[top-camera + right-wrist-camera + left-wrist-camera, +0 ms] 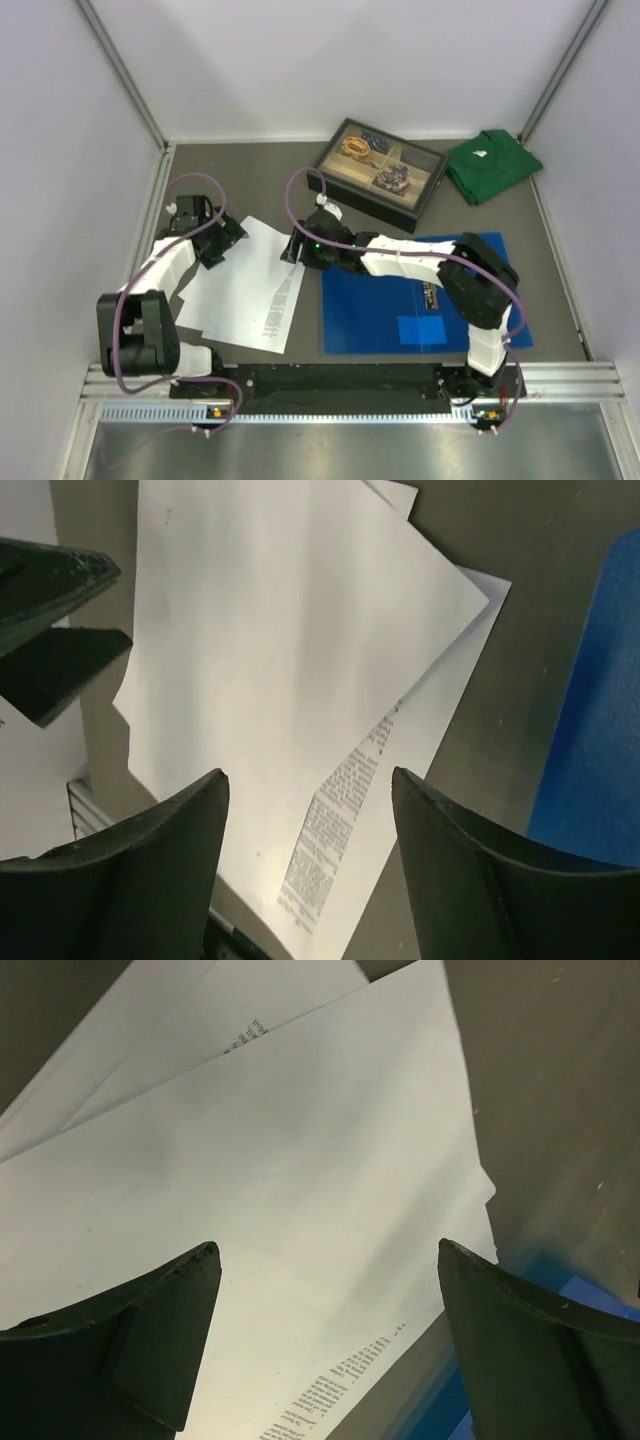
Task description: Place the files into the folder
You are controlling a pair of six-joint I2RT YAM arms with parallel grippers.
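1. The tabletop (260,180) carries everything: one folder, one loose stack of files, one tray and one shirt.
2. The folder (380,300), bright blue, lies flat on the right half of the tabletop, under the right arm. It looks open, so my judgement is that it need not be opened before the sheets can go in.
3. The files (245,290) lie fanned just left of the folder, apart from it by a strip of bare tabletop. At least three white sheets show, the top one blank and one beneath it printed. The exact count I cannot tell.
4. The black-framed tray (365,200) sits behind the folder, and the green shirt (492,162) lies in the far right corner. Neither belongs to this step.
5. The left gripper (325,1250) hovers over the far left part of the stack, its fingers spread wide with nothing between them.
6. The right gripper (310,775) hangs over the stack's far right corner, fingers apart and gripping nothing.
7. The step in hand looks like squaring and taking hold of the stack. To do it well, press the sheets together from both sides so that they align, then pinch one edge of all of them at once, lest the lower sheets stay behind.
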